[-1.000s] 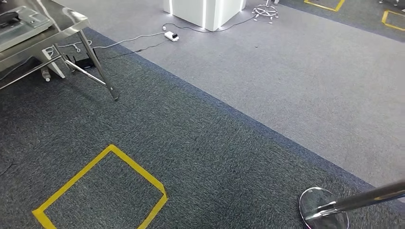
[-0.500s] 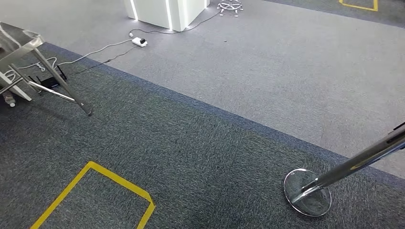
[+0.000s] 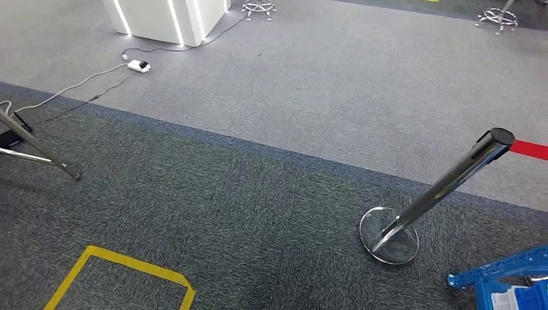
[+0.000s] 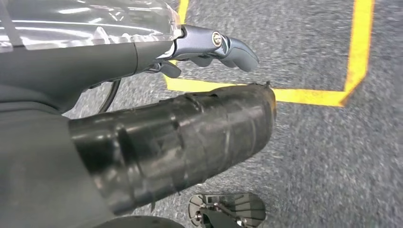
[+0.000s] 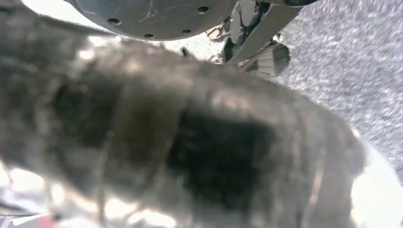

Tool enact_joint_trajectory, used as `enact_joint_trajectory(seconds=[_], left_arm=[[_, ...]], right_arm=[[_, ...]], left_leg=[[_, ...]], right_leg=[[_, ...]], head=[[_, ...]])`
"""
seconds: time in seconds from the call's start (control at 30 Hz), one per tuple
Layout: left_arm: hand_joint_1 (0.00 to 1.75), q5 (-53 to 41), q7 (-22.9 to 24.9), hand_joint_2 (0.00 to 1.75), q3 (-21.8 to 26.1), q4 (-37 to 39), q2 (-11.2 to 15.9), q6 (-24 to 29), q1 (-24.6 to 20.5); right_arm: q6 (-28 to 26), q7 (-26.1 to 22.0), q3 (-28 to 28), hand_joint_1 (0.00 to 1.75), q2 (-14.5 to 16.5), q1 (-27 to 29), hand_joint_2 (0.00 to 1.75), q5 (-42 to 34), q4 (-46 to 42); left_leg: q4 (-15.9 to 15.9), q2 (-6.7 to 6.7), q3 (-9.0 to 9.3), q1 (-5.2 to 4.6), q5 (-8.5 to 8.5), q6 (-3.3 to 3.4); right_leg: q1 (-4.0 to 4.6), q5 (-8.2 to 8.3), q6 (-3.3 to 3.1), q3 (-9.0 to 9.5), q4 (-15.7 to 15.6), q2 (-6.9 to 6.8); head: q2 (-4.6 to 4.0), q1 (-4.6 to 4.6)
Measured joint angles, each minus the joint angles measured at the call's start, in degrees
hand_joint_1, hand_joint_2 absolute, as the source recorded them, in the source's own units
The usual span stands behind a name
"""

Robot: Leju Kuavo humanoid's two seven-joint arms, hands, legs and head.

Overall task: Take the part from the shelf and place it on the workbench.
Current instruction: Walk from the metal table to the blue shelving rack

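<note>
While the head view looks down at the floor, a dark speckled carpet [image 3: 213, 213] fills the near part and a lighter grey carpet [image 3: 336, 90] lies beyond it, the 2 meeting along a slanted seam. A chrome post [image 3: 452, 177] leans up from a round mirrored base [image 3: 389, 236], and a red strap [image 3: 531, 150] runs off from its black cap. Yellow tape [image 3: 132, 266] marks a corner on the dark carpet near the lower edge. A thin steel table leg [image 3: 40, 150] ends on the carpet at the left. At the far side a white block with lit vertical strips [image 3: 165, 18] stands on the grey carpet, with a white power strip [image 3: 138, 65] and its cables trailing beside it. 2 star-shaped chair bases [image 3: 260, 7] sit at the far edge. A blue metal shelf frame [image 3: 501, 274] shows at the lower right corner; the part itself cannot be made out.

From the left wrist, the left hand [image 4: 209, 45] hangs over the carpet with smooth grey fingers held open, holding nothing, above a yellow tape [image 4: 304, 95] corner. A glossy black rounded cover lies close to the lens.

From the right wrist, a blurred dark shape covers the picture, so I cannot tell how the right hand is set.
</note>
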Motion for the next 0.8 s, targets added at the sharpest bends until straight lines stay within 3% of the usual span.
enact_joint_trajectory(seconds=[0.07,0.1,0.17,0.23,0.3,0.37,0.43,0.47,0.5,0.53,0.6,0.67,0.73,0.8], left_arm=[[0.00,0.0,-0.1,0.00,0.0,0.0,0.0,0.0,-0.1],[0.00,0.0,-0.1,0.00,0.0,0.0,0.0,0.0,-0.1],[0.00,0.0,-0.1,0.00,0.0,0.0,0.0,0.0,-0.2],[0.00,0.0,-0.1,0.00,0.0,0.0,0.0,0.0,-0.4],[0.00,0.0,-0.1,0.00,0.0,0.0,-0.1,0.0,-0.5],[0.00,0.0,-0.1,0.00,0.0,0.0,-0.1,0.0,-0.5],[0.00,0.0,0.0,0.00,0.0,0.0,-0.1,0.0,-0.3],[0.00,0.0,0.0,0.00,0.0,0.0,-0.1,0.0,-0.2],[0.00,0.0,0.1,0.00,0.0,0.0,-0.1,0.0,-0.1],[0.00,0.0,0.1,0.00,0.0,0.0,-0.1,0.0,-0.1],[0.00,0.0,0.1,0.00,0.1,0.0,0.0,0.0,0.0],[0.00,0.0,0.1,0.00,0.2,0.0,0.1,0.0,-0.1],[0.00,0.0,0.1,0.00,0.3,0.0,0.1,0.0,-0.3],[0.00,0.0,0.1,0.00,0.4,0.0,0.1,0.0,-0.2]], right_arm=[[0.0,0.0,0.0,0.00,-0.2,0.0,0.00,0.1,0.0],[0.0,0.0,0.0,0.00,-0.2,-0.1,0.00,0.1,0.0],[0.1,-0.1,0.0,0.00,-0.2,-0.2,0.00,0.1,0.0],[0.1,-0.1,0.0,0.00,-0.3,-0.1,0.00,0.2,0.0],[0.1,-0.1,0.0,0.00,-0.3,-0.1,0.00,0.3,0.0],[0.1,0.0,0.0,0.00,-0.3,-0.2,0.00,0.4,0.0],[0.1,0.0,0.0,0.00,-0.3,-0.2,0.00,0.4,0.0],[0.1,0.0,0.0,0.00,-0.3,-0.2,0.00,0.4,0.0],[0.1,0.0,0.0,0.00,-0.3,-0.2,0.00,0.4,0.0],[0.1,0.1,0.0,0.00,-0.3,-0.2,0.00,0.4,0.0],[0.2,0.1,0.0,0.00,-0.3,-0.2,0.00,0.4,0.0],[0.2,0.1,0.0,0.00,-0.2,-0.3,0.00,0.5,0.1],[0.2,0.1,0.0,0.00,-0.2,-0.2,0.00,0.5,0.1],[0.2,0.1,0.0,0.00,-0.2,-0.1,0.00,0.6,0.2]], left_leg=[[0.5,1.20,0.23,0.04,-0.66,-0.61],[0.7,1.65,0.34,-0.03,-1.04,-1.03],[0.9,2.43,0.65,-0.18,-1.57,-1.85],[0.9,2.80,1.14,0.02,-1.90,-2.57],[3.0,0.62,0.56,0.32,-3.66,-3.09],[9.7,-2.15,-2.44,0.44,-7.58,-3.22],[17.0,-2.81,-6.10,0.42,-10.23,-3.00],[18.1,-2.86,-6.89,0.38,-9.81,-2.76],[16.9,-3.01,-6.61,0.29,-8.20,-2.44],[13.6,-3.47,-5.37,0.18,-5.75,-2.04],[5.6,-6.27,-2.36,-0.08,-1.68,-1.28],[1.9,-8.23,-1.10,-0.35,-0.48,-0.98],[1.3,-7.37,-0.82,-0.40,-0.21,-0.75],[0.1,-5.88,-0.24,-0.20,0.38,-0.19]], right_leg=[[-0.18,3.53,0.14,4.03,-7.6,-1.92],[-0.11,4.39,-0.07,5.44,-10.4,-2.73],[0.33,4.40,-0.84,6.10,-11.9,-3.09],[0.39,4.47,-1.72,6.05,-12.1,-2.05],[0.19,4.69,-2.53,6.13,-12.4,-1.04],[0.30,4.77,-3.10,6.14,-12.4,0.03],[0.71,4.75,-3.36,6.12,-12.4,1.41],[0.89,4.74,-3.40,6.18,-12.4,2.21],[1.03,4.73,-3.42,6.30,-12.3,3.04],[1.12,4.72,-3.42,6.45,-12.3,3.86],[1.12,4.72,-3.32,6.48,-12.2,5.20],[0.82,4.89,-2.78,6.03,-12.2,6.39],[0.57,5.18,-1.99,5.71,-12.4,7.44],[0.75,4.38,-1.52,5.16,-11.2,5.52]], head=[[0.00,-0.01],[0.00,-0.02],[0.00,-0.08],[0.00,-0.11],[0.00,-0.13],[0.00,-0.16],[0.00,-0.16],[0.00,-0.16],[0.00,-0.16],[0.00,-0.16],[0.00,-0.15],[0.00,-0.16],[0.00,-0.18],[0.00,-0.11]])
